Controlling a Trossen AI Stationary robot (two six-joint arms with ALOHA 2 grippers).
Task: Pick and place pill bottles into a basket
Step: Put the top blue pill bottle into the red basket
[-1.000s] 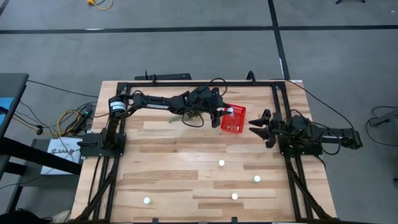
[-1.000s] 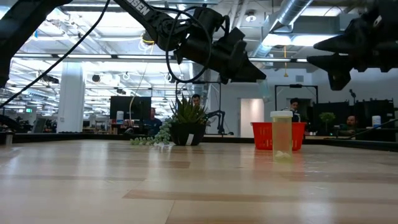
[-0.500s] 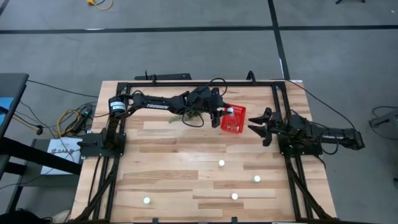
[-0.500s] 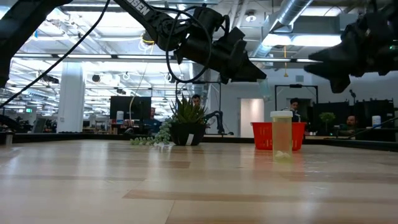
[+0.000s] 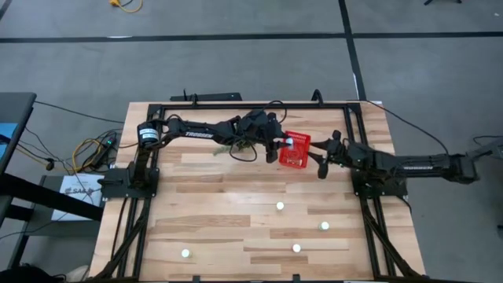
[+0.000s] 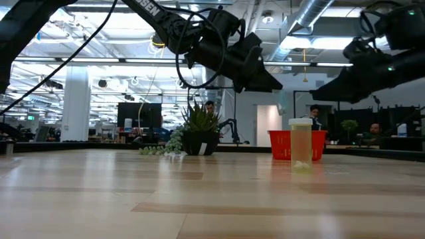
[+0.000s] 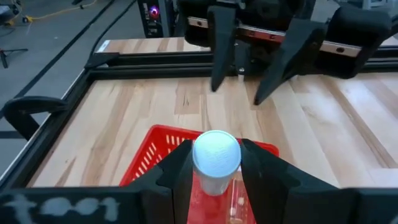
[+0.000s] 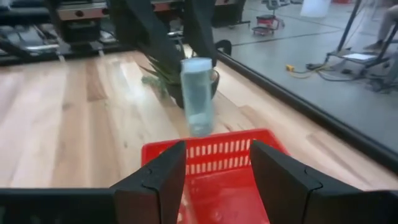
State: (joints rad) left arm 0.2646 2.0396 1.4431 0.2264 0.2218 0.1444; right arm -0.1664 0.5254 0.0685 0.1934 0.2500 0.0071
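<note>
The red basket (image 5: 297,152) stands at the table's far middle; it also shows in the right wrist view (image 8: 214,158). My left gripper (image 5: 286,142) is shut on a pill bottle (image 8: 197,93) with a white cap and a pale body, above the basket's left edge. My right gripper (image 5: 318,163) is open and empty just to the right of the basket, its fingers (image 8: 152,180) pointing at it. Several other pill bottles stand upright on the near half of the table, one at the middle (image 5: 280,206). My left gripper pinches the bottle's cap end (image 7: 216,155) between its two fingers. The fingers (image 8: 202,31) slant down from the table's left. The bottle hangs upright below them, lifted clear, above the basket's rim.
A green plant in a dark pot (image 6: 199,133) stands under my left arm, to the left of the basket. Loose bottles stand at the near right (image 5: 324,226), (image 5: 296,248) and the near left (image 5: 185,253). A black frame (image 5: 236,104) runs around the table. People show in the room behind (image 6: 314,114).
My right gripper has moved toward the table's left, up to the basket's right side, its arm stretching out, and it has stayed open. My left gripper and its bottle have kept still.
</note>
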